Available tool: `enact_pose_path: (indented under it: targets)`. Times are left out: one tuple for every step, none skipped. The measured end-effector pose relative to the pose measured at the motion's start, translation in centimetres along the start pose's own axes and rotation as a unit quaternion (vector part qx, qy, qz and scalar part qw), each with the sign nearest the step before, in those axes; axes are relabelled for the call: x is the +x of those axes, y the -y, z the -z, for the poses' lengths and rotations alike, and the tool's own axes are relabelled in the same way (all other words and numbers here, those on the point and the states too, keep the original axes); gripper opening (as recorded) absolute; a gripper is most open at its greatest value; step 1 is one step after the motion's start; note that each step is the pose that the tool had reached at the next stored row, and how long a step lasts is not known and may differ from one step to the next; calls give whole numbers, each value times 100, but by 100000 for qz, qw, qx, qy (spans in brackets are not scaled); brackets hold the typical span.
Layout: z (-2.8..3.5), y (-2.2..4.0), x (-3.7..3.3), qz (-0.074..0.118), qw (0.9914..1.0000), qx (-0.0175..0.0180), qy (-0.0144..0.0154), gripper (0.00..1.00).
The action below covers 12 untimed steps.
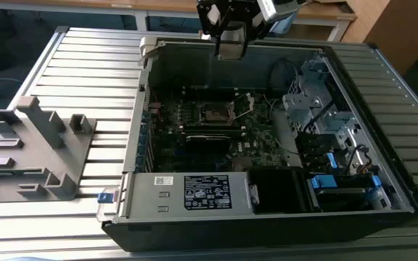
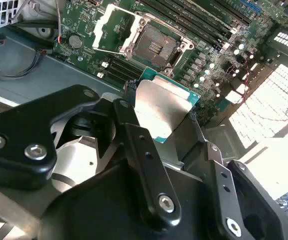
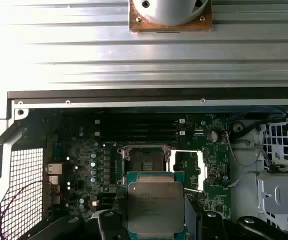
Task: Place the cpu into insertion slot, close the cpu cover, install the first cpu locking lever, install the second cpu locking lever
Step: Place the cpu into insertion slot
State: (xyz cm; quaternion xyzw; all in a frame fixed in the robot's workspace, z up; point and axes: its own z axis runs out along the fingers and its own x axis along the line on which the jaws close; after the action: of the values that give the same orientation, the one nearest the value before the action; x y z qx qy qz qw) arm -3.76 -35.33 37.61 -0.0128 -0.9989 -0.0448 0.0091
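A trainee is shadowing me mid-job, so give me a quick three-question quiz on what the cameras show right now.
1. True or false: the cpu already sits in the insertion slot.
2. What does the gripper hold? A) nothing B) the cpu C) a cable
3. Fill in: the cpu cover is swung ____ beside the insertion slot.

Key: 1 false, as the cpu is held clear of the insertion slot in both wrist views. 2 B. 3 open.
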Motion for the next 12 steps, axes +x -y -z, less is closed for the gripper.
enact_pose_path:
  targets:
    - [0, 0, 0, -2, 100000, -4, 0, 54]
    - [0, 0, 0, -2, 100000, -1, 1, 54]
    - [0, 0, 0, -1, 100000, 0, 1, 54]
    - [0, 0, 0, -2, 100000, -3, 0, 54]
    - [-1, 0, 0, -2, 100000, 1, -1, 54]
    - [-6, 0, 0, -3, 100000, -36, 3, 54]
    - [-13, 1, 0, -6, 100000, -84, 5, 54]
    - [-21, 2, 0, -6, 100000, -110, 1, 54]
    - [-30, 3, 0, -3, 100000, -135, -1, 54]
    - [-35, 3, -1, -1, 100000, -132, -6, 54]
    - [-35, 3, -1, 1, 100000, -132, -6, 54]
    - [-36, 3, -1, -1, 100000, -134, -6, 54]
